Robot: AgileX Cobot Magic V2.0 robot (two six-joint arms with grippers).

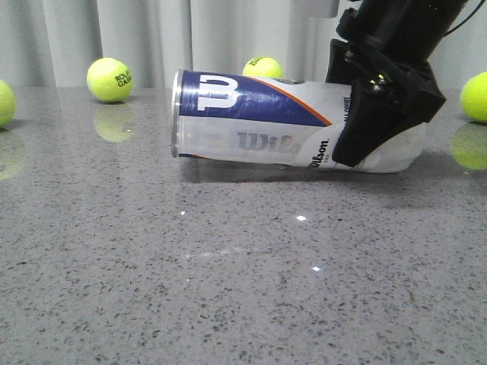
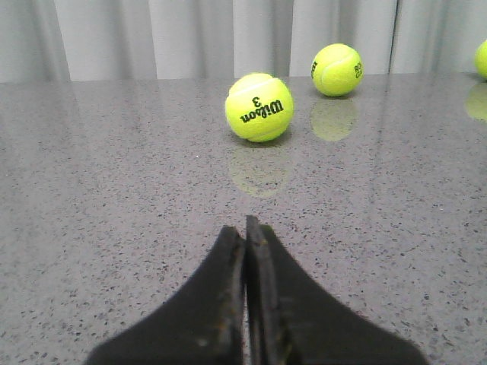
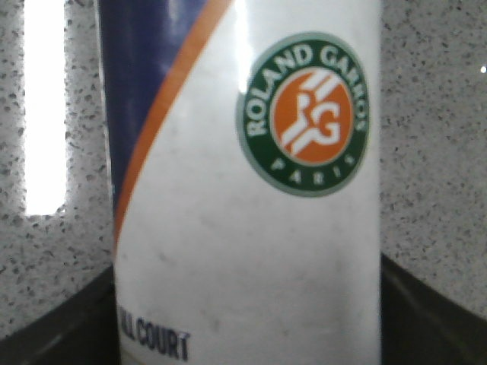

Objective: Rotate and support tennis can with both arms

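Right gripper [image 1: 373, 144] clasps the lying tennis can [image 1: 259, 122].
The can lies on its side on the grey table [image 1: 228, 289], rim raised toward 9 o'clock, gripped at its 3 o'clock end. Left gripper [image 2: 245, 251] is pressed closed, holding nothing; a tennis ball [image 2: 259, 106] sits at its 12 o'clock.

Right hand [image 1: 378, 129] hides tennis can [image 1: 251, 122] base end; far ball [image 1: 262, 67] partly behind can; edge balls [image 1: 475, 96] cropped; right wrist view blurred.

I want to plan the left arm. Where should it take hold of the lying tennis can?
Probably near the rimmed end of the tennis can, coming from above, fingers straddling its round sides. It is tilted, rim raised, and the right gripper already occupies the other end. The left gripper is shut; open it first.
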